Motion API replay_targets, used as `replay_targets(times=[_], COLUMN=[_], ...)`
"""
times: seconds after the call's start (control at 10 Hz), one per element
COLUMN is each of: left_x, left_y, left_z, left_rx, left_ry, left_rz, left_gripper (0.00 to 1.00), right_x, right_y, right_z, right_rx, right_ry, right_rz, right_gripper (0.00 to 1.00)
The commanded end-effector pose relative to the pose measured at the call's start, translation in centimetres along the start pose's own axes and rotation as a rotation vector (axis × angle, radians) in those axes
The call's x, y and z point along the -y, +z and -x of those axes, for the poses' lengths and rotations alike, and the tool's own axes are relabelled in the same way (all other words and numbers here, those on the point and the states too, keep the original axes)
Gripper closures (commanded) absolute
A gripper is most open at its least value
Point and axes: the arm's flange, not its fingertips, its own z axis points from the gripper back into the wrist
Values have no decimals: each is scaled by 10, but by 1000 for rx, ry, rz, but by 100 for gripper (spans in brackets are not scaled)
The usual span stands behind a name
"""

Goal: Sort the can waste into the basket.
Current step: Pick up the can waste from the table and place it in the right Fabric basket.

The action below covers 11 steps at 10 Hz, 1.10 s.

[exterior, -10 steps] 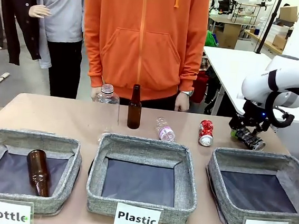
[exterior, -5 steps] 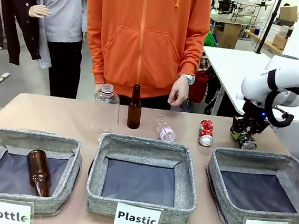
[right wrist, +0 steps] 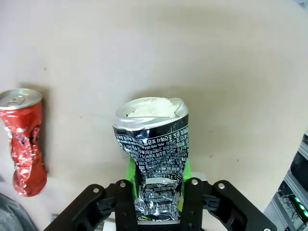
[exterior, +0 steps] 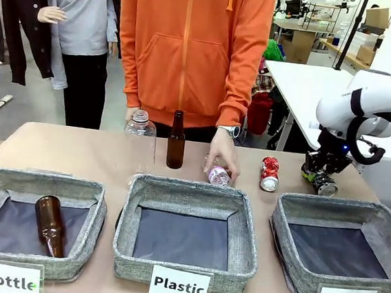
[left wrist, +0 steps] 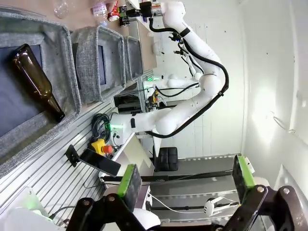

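The black can — white print; red can.

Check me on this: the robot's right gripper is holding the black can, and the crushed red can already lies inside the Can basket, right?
Not quite. The right gripper does hold the black can, but the crushed red can lies on the table beyond the Can basket, not inside it, as the front view shows.

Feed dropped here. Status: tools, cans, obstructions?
Right tool shut on black can, beyond the basket. Left tool open, off the table. Red can lying on table. Path to basket clear.
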Motion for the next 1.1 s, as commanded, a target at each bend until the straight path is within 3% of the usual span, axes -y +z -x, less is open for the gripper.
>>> replay_targets(times=[0.0, 0.2, 0.4, 0.7, 0.9, 1.0], left_x=[3, 3, 3, 3, 3, 3], left_y=[2, 2, 2, 2, 2, 2], left_z=[-1, -1, -1, -1, -1, -1], left_rx=[1, 1, 1, 1, 1, 1], left_ry=[-17, -17, -17, -17, -17, -17], left_rz=[14, 14, 14, 14, 14, 14], left_gripper=[0, 0, 0, 0, 0, 0], right_x=[10, 25, 28, 15, 6, 6], right_y=[56, 134, 177, 174, 167, 165], right_z=[18, 73, 147, 229, 264, 272], right_rx=[72, 62, 62, 3, 36, 61], right_ry=[13, 60, 320, 820, 1099, 1172], right_rz=[-21, -113, -204, -309, -278, -252], right_gripper=[100, 100, 100, 100, 100, 100])
